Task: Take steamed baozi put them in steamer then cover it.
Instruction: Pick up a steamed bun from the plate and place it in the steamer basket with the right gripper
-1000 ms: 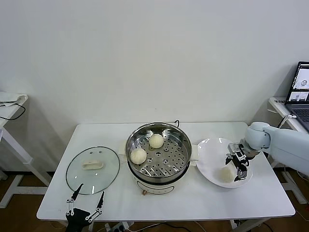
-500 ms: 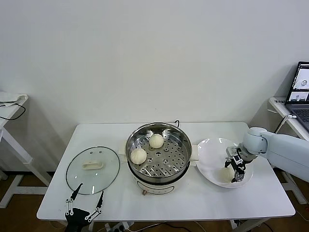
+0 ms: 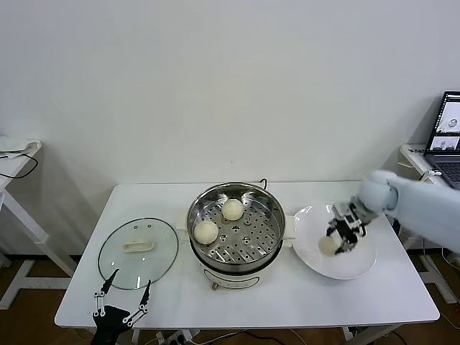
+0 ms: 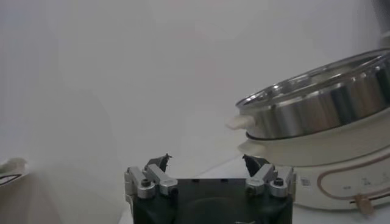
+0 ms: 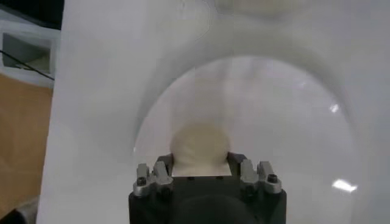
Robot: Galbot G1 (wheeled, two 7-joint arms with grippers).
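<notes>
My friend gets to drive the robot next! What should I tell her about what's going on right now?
Right gripper: shut on a baozi, over the white plate, which shows no other bun.
Left gripper: open, idle at the table's near edge, in front of the glass lid.
Steamer: two baozi on its tray, one near the middle, one toward the lid side. Uncovered.
Done: two buns in.
Left: carry this bun over, then put the lid on.
</notes>
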